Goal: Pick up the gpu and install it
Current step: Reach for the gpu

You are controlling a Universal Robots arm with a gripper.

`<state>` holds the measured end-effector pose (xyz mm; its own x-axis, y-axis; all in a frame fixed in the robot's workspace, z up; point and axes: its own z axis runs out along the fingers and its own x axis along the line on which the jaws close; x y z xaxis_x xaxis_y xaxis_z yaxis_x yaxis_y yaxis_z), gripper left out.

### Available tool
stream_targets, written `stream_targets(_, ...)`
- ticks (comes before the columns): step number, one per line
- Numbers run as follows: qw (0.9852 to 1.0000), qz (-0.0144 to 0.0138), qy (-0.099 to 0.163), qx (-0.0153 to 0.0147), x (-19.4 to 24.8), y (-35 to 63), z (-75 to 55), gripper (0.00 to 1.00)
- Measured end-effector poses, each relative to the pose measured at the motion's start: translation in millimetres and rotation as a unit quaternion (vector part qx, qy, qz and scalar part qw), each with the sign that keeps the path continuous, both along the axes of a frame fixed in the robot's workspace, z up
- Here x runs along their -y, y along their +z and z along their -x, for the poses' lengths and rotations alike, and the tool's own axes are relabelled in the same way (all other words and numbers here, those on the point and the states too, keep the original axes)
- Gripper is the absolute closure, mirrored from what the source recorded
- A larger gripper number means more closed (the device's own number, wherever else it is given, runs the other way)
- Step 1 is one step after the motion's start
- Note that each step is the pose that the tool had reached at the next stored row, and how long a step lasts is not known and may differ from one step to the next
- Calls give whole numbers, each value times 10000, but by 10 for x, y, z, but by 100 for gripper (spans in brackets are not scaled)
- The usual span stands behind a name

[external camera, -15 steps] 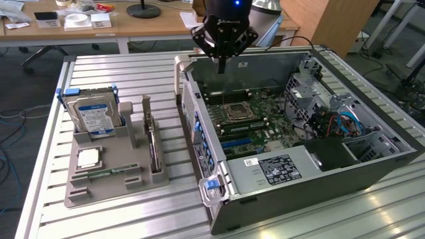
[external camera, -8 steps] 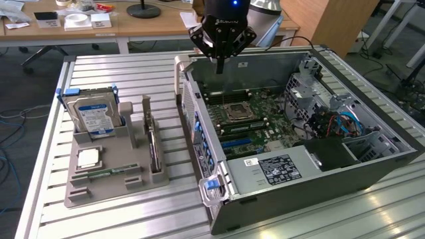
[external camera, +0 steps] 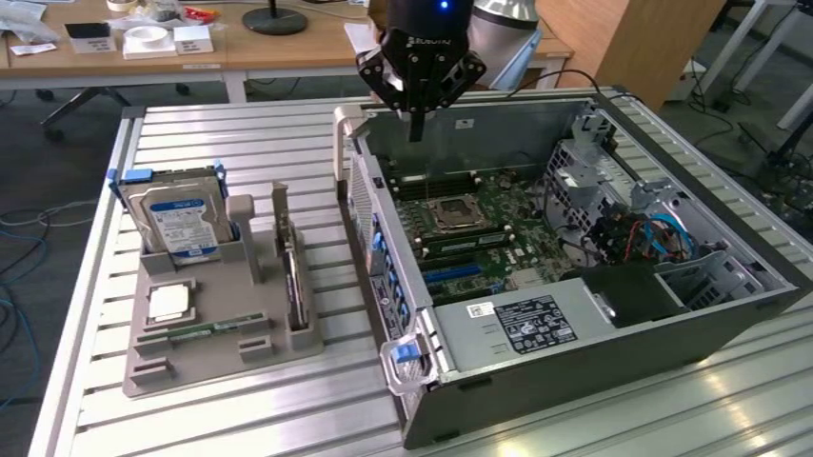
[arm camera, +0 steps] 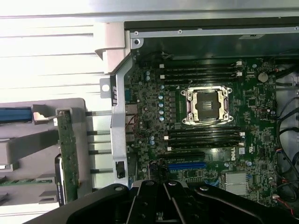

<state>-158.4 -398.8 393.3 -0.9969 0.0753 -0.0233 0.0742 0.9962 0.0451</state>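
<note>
Exterior view: the gripper (external camera: 416, 129) is seen hanging above the far corner of the open computer case (external camera: 610, 381), towards the exterior view's left, with its fingers (external camera: 414, 112) pressed together and nothing held between them. The case is laid on its side on the slatted metal desk (external camera: 228, 133), so that the motherboard (external camera: 496, 238) and its processor socket (external camera: 454, 214) are exposed. The gpu (external camera: 293, 286) is found well apart from the gripper, stood on its long edge in the slot of the grey holder (external camera: 209, 367) that runs nearest the case. A blue-labelled hard drive (external camera: 182, 221) is propped upright at the holder's far end.

From the wrist view, the motherboard (arm camera: 252, 102) and socket (arm camera: 207, 106) are looked down upon past the dark body of the gripper (arm camera: 163, 198), and the gpu (arm camera: 67, 154) is seen edge-on in the holder (arm camera: 28, 154), just outside the case wall.
</note>
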Motion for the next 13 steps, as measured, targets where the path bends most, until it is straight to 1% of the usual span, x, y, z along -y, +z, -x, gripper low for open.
stream_targets(13,10000,0,0,0,0,0,72,89)
